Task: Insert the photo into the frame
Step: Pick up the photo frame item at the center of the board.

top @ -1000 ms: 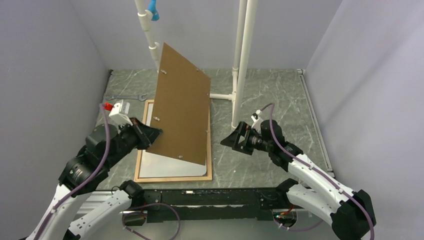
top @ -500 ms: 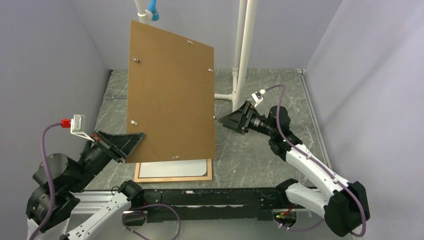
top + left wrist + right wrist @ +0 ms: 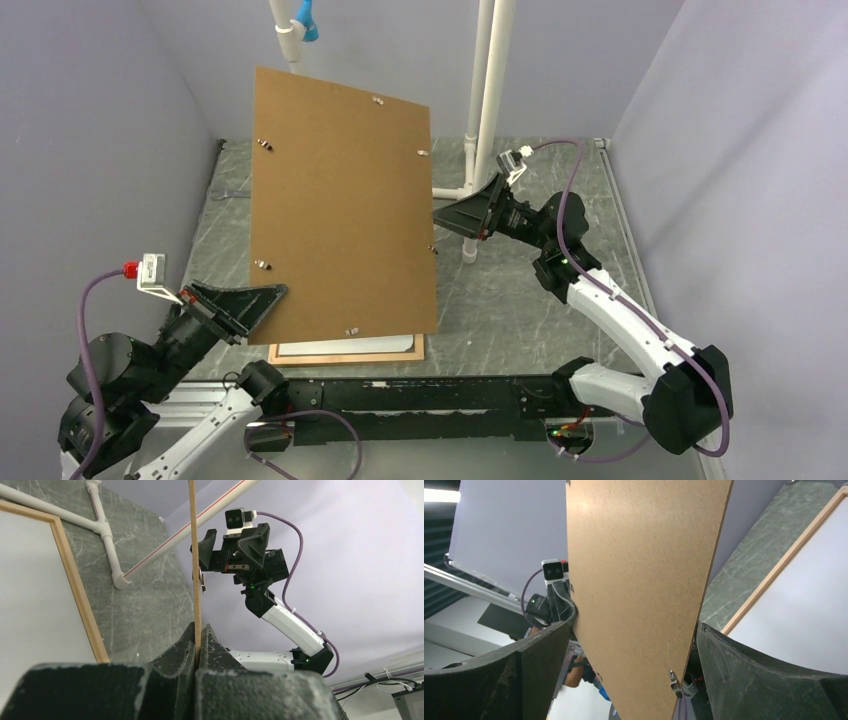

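Grips the brown backing panel (image 3: pixel 340 200) at its lower left corner with the left tool (image 3: pixel 262 297), clenched on the thin edge. Holds it raised and tilted across the centre of the top view, hiding most of the frame (image 3: pixel 340 357). Spreads the right tool (image 3: pixel 445 216) wide at the panel's right edge, centre right, one finger on either side of the board; contact not discernible. Shows the frame flat on the table (image 3: pixel 520 300) at lower centre, the photo (image 3: pixel 345 345) white side up inside it. Shows white pipes (image 3: pixel 487 100) upright at upper centre.
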